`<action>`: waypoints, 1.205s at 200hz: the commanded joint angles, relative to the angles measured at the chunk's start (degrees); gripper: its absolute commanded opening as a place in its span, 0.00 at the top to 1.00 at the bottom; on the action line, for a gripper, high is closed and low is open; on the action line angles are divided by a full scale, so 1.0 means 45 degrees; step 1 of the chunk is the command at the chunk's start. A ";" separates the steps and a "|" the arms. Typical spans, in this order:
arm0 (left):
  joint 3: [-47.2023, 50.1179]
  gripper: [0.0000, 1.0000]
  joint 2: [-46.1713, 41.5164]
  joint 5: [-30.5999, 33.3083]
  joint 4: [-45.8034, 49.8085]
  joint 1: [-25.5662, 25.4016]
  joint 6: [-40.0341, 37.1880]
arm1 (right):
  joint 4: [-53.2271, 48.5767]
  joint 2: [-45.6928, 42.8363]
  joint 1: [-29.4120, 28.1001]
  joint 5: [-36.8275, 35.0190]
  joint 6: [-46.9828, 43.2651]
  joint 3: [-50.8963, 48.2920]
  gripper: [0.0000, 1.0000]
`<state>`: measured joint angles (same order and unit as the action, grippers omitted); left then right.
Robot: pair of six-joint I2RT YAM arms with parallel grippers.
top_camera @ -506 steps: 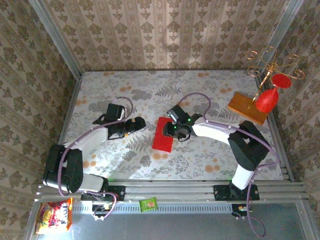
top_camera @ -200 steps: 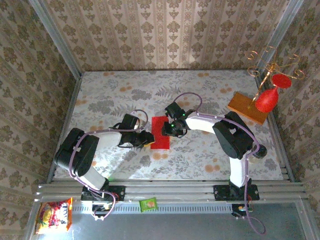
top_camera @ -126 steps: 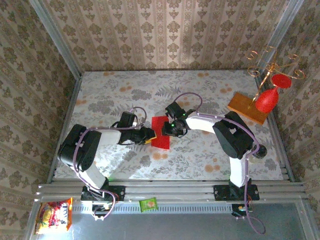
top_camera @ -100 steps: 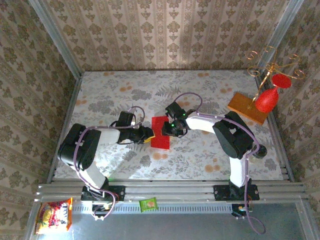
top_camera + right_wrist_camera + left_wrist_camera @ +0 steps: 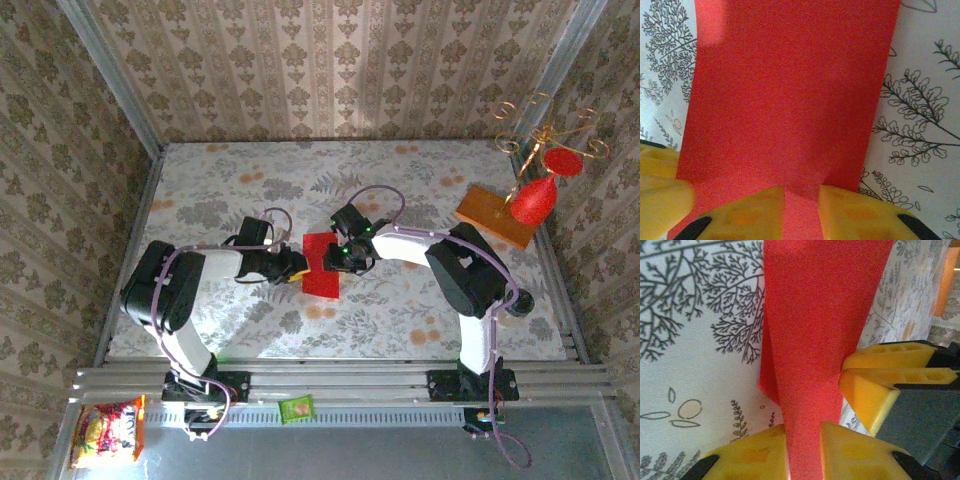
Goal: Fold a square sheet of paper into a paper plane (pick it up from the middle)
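Sheet of red paper (image 5: 322,266), folded to a narrow rectangle, sits mid bench (image 5: 420,310). Left tool (image 5: 802,452) closing on its left edge, paper running up between the yellow fingers (image 5: 750,455). Right tool (image 5: 801,202) parted at the opposite edge, paper visible in its gap. Tools close together, facing each other across the sheet.

- Overhead view: soft, even light from above, slightly grainy, no hard glare.
- The bench (image 5: 250,340) washes pale toward 6 o'clock, with faint arm shadows falling at 7 o'clock.
- Left wrist view: the bench print is sharp, the left end effector (image 5: 802,432) at 6 o'clock is blurred, and the 2 o'clock corner is out of focus.
- Right wrist view: the red paper (image 5: 790,100) is grainy, lighter at 11 o'clock and shadowed toward 6 o'clock.
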<state>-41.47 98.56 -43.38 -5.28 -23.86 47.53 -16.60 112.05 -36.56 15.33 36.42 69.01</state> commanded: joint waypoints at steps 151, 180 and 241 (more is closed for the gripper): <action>-0.0860 0.96 -0.0728 0.0024 0.1359 -0.0133 -0.0192 | 0.1503 -0.4292 -0.0223 -0.2632 -0.0559 -0.2455 0.28; -0.0997 0.96 -0.0867 0.0140 0.1230 -0.0240 0.0144 | 0.1935 -0.5101 -0.0580 -0.3674 -0.1450 -0.3195 0.22; -0.1096 0.96 -0.0626 0.0277 0.0882 -0.0367 0.0734 | 0.2526 -0.5553 -0.2576 -0.5174 -0.3931 -0.3639 0.22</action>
<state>-45.21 95.96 -42.83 -0.49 -25.15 49.21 -6.22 88.07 -45.45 -3.75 24.82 51.37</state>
